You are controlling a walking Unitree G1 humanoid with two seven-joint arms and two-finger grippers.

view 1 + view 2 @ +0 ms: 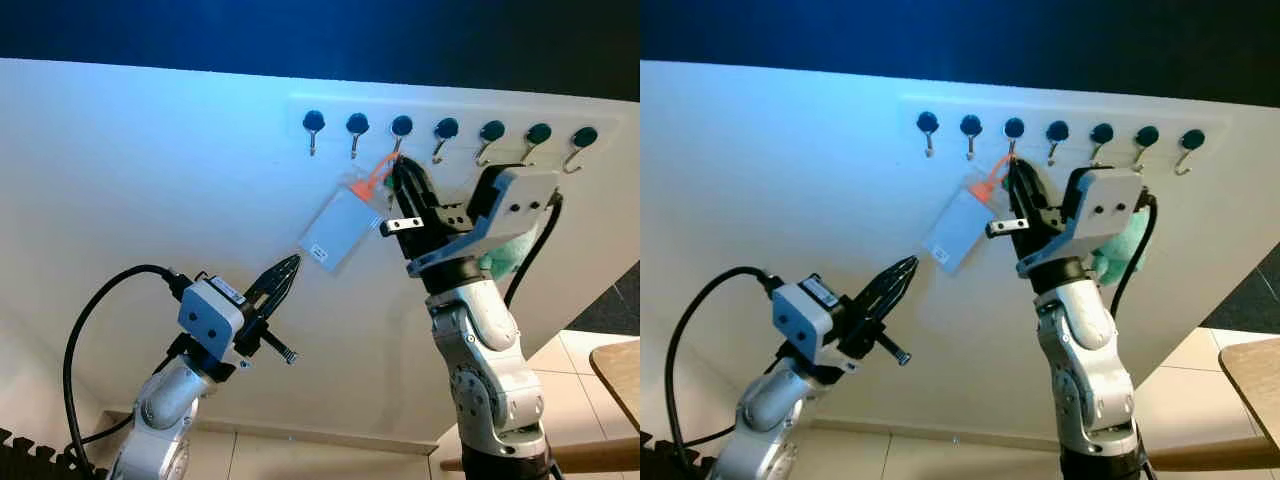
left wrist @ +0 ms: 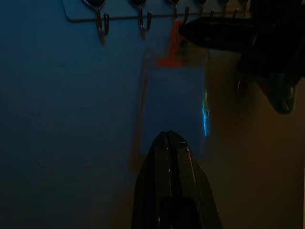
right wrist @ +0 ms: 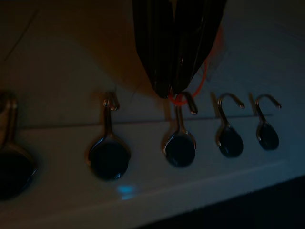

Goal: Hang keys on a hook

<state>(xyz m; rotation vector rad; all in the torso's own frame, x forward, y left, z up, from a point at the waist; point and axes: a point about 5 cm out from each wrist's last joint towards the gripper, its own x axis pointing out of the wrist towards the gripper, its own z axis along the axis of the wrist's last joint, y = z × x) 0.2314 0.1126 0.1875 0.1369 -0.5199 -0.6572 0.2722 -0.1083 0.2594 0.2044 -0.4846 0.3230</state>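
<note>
At the third hook (image 1: pixel 400 131), right gripper (image 1: pixel 401 172) pinches the orange loop (image 1: pixel 374 178).

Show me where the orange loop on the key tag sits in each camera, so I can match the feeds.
Left eye view: orange loop below the third hook from the left, beside the right gripper.
Right eye view: same spot, above the white tag.
Left wrist view: upper middle, dim.
Right wrist view: at the fingertips, against a hook.
Shared landmark: the hook rail.
</note>
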